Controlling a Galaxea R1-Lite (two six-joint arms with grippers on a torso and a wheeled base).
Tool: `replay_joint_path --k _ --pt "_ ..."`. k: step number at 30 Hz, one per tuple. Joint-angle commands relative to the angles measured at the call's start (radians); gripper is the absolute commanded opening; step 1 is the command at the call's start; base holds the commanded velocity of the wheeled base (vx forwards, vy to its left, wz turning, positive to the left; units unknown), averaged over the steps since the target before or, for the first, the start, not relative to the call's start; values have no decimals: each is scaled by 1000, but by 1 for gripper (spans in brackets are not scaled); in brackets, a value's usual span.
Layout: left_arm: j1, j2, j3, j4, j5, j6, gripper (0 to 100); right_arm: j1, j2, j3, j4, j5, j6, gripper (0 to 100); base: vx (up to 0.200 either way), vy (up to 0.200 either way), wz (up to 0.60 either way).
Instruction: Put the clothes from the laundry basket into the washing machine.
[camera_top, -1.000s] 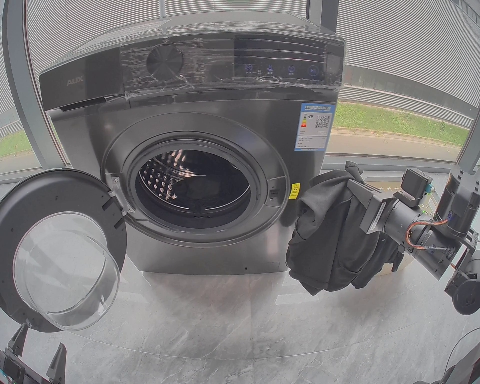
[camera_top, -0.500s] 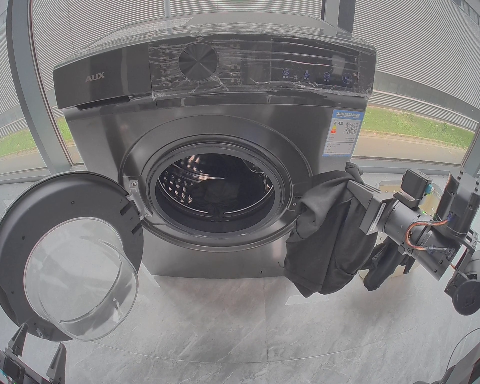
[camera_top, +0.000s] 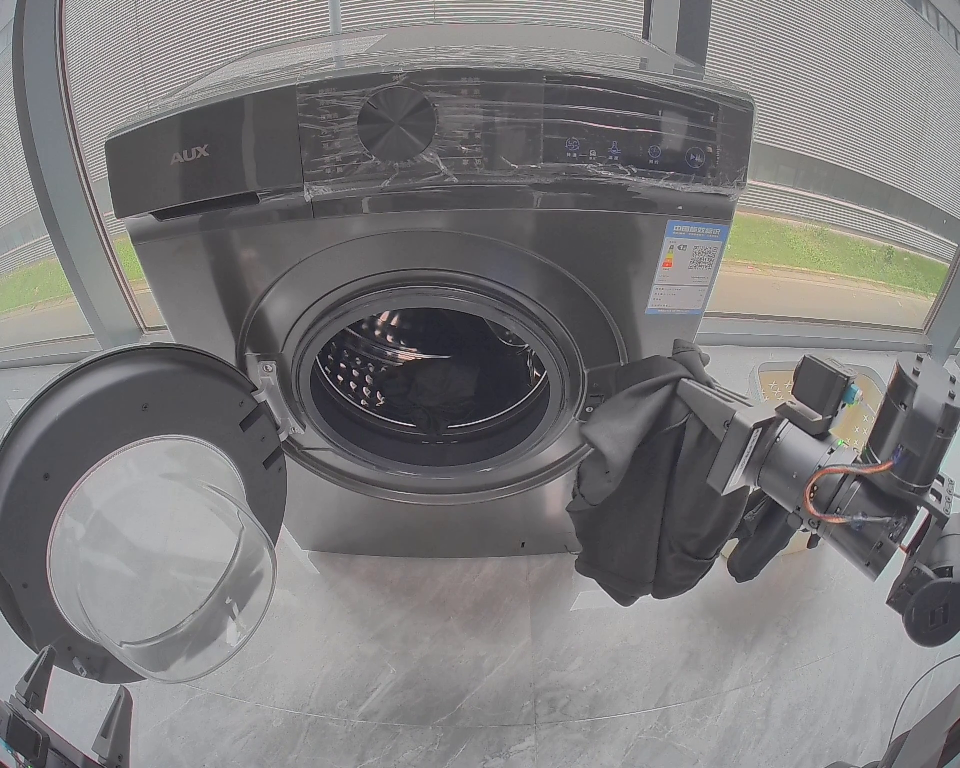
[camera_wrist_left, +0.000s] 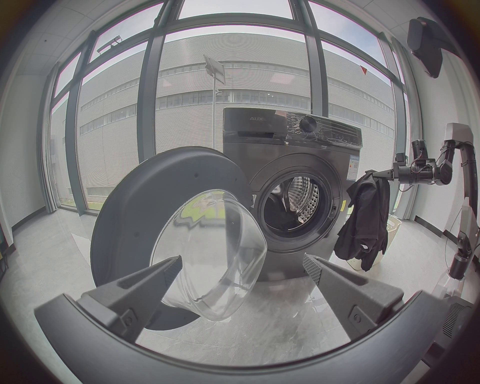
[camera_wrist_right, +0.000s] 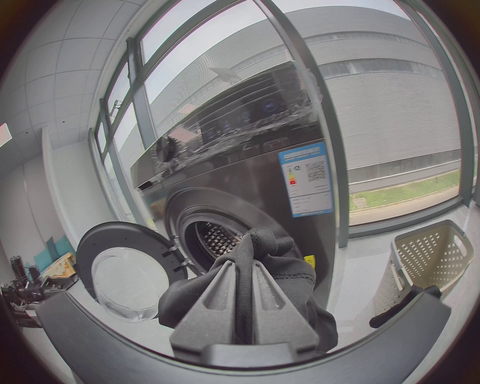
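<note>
The grey washing machine (camera_top: 430, 200) stands with its round door (camera_top: 130, 510) swung wide to the left and the drum opening (camera_top: 432, 385) exposed. My right gripper (camera_top: 695, 385) is shut on a dark garment (camera_top: 650, 490), which hangs just right of the opening's rim, above the floor. In the right wrist view both fingers (camera_wrist_right: 220, 300) pinch a fold of the garment (camera_wrist_right: 272, 255). The beige laundry basket (camera_wrist_right: 430, 260) sits on the floor right of the machine, with dark cloth (camera_wrist_right: 400, 305) over its edge. My left gripper (camera_wrist_left: 240, 275) is low by the door, open.
Large windows surround the machine. The open door (camera_wrist_left: 170, 220) with its clear bowl juts out over the floor on the left. Bare marble floor (camera_top: 450, 640) lies in front of the machine. The basket (camera_top: 790, 385) is partly behind my right arm.
The head camera shifted, so the machine sits further right in the picture. My right gripper has sunk slightly and edged toward the drum opening with the garment. The left gripper has not moved.
</note>
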Motion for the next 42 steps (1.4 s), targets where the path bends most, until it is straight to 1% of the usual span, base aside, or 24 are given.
replay_joint_path --k 1,6,10,12,13,15,18,20,22,23,24,25,26,27,30,31,33,34,36,37,39,42 --pt "0 -12 16 -4 2 10 100 31 -10 17 -3 2 5 0 0 0 0" --pt "2 -14 16 -4 4 14 100 39 -9 31 -6 10 24 0 0 0 0" --pt "3 -14 16 -4 9 19 100 42 -10 77 -34 8 10 0 0 0 0" --pt "2 -14 16 -4 9 10 100 46 -6 100 -41 8 7 0 0 0 0" --pt "2 -14 16 -4 9 10 100 49 -1 106 -43 8 5 0 0 0 0" --pt "2 -14 16 -4 2 16 100 63 4 106 -43 8 5 0 0 0 0" --pt "3 -11 16 -3 1 10 100 97 27 94 -44 2 10 0 0 0 0" --pt "2 -17 16 -4 -1 14 100 98 33 88 -46 1 11 0 0 0 0" --pt "3 -15 16 -7 1 27 100 103 60 59 -67 -1 11 0 0 0 0" --pt "3 -15 7 -18 -1 24 100 106 73 48 -83 -3 10 0 0 0 0" --pt "3 -12 -15 -33 -2 14 100 108 82 40 -98 -4 11 0 0 0 0" --pt "3 -12 -15 -33 -2 14 100 108 82 40 -98 -4 11 0 0 0 0" --pt "2 9 -81 -56 -11 17 100 108 93 28 -120 1 14 0 0 0 0" --pt "-12 72 -166 -58 -56 19 100 108 108 7 -144 5 18 0 0 0 0" --pt "-49 170 -202 -47 -166 14 100 112 140 -48 -158 16 28 0 0 0 0" --pt "-51 175 -202 -47 -171 14 100 112 142 -52 -158 16 30 0 0 0 0" --pt "-60 298 -196 -56 -232 11 100 143 162 -91 -156 24 62 0 0 0 0" --pt "-60 339 -199 -56 -248 10 100 152 165 -101 -156 30 71 0 0 0 0" --pt "-61 410 -200 -70 -286 11 100 160 166 -110 -156 56 83 0 0 0 0" --pt "-63 453 -200 -87 -315 13 100 160 168 -111 -158 70 85 0 0 0 0" --pt "-66 546 -192 -142 -367 25 100 158 183 -119 -158 77 85 0 0 0 0" --pt "-81 703 -177 -256 -415 33 100 154 217 -141 -161 68 85 0 0 0 0"
